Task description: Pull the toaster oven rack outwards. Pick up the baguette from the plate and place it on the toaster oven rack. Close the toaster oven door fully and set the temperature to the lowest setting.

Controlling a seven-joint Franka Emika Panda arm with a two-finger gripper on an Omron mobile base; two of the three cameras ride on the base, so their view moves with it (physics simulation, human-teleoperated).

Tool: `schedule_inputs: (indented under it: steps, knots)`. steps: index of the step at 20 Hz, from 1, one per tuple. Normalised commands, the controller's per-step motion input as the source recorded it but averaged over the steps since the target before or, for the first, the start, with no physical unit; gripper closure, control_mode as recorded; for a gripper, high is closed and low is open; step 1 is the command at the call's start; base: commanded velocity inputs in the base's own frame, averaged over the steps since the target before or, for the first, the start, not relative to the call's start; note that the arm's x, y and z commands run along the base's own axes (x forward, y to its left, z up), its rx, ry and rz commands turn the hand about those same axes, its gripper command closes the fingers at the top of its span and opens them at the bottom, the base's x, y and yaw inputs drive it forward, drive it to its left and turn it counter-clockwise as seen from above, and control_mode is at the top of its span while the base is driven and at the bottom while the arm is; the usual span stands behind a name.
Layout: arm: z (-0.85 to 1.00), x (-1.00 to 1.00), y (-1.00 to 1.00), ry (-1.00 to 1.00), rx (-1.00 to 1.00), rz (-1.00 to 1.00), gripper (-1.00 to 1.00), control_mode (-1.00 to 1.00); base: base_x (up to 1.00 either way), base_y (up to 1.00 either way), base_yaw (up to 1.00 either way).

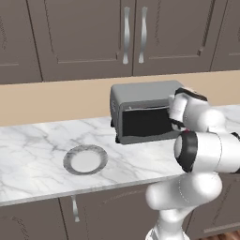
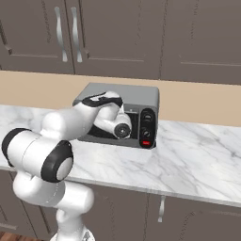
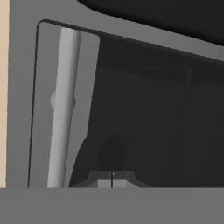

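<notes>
Left base view gives me one toaster oven (image 1: 140, 110) standing at the back of the marble desk (image 1: 33, 145) with its dark-glassed toaster oven door (image 1: 143, 123) up against the front, and one plate (image 1: 86, 159) lying bare on the desk well to its left. Right base view adds the oven's black side panel (image 2: 148, 128), where I count two round knobs and one red button (image 2: 146, 142), with no lettering I can read anywhere. Hand view, pressed close to the door's glass and its pale handle (image 3: 63, 105), shows the jaws (image 3: 112, 180) closed together with nothing between them.
</notes>
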Motion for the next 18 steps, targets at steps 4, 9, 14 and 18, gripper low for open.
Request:
schedule_inputs:
  steps: [4, 9, 14, 18]
  knots:
    - [0.53, -0.24, -0.76, 0.2, 0.18, -0.06, 1.0, -1.0, 0.0, 0.0, 0.0]
    - [0.51, -0.53, -0.77, 0.07, 0.18, -0.02, 1.0, -1.0, 0.0, 0.0, 0.0]
    - [0.35, -0.61, -0.67, 0.1, 0.14, 0.0, 1.0, -1.0, 0.0, 0.0, 0.0]
    - [0.0, -0.85, -0.43, 0.0, 0.01, 0.02, 1.0, -1.0, 0.0, 0.0, 0.0]
